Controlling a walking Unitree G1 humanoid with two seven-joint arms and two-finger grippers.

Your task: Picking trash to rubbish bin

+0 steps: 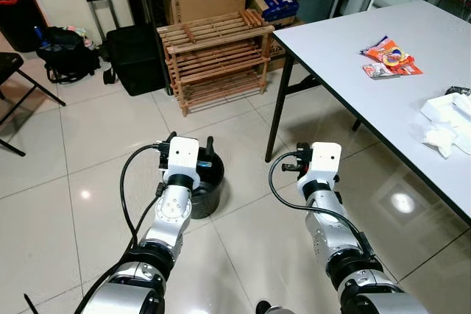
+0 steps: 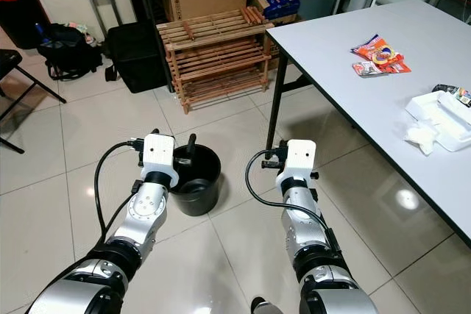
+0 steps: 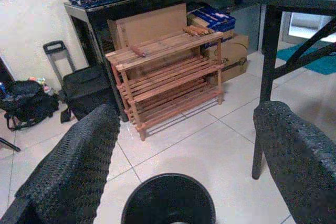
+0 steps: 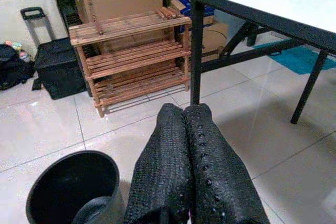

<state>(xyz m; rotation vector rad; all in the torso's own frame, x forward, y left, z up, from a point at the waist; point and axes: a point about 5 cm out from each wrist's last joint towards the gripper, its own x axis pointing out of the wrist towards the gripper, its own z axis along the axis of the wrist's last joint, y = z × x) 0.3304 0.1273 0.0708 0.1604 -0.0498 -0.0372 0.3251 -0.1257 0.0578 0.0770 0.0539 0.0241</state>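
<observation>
Wrappers [image 1: 391, 58] lie near the desk's [image 1: 353, 49] far edge; bin [image 2: 194, 179] stands on the floor. Left gripper [image 3: 184, 145] wide above bin, right gripper [image 4: 191, 171] closed, empty. Risk: overreaching across the desk, knocking the bin.

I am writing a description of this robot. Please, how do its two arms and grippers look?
Both arms are silver metal with rounded black joints, and each wrist carries a white boxy module with a looping black cable. The left gripper and the right gripper each have two long black fingers with a dotted, textured surface.
</observation>
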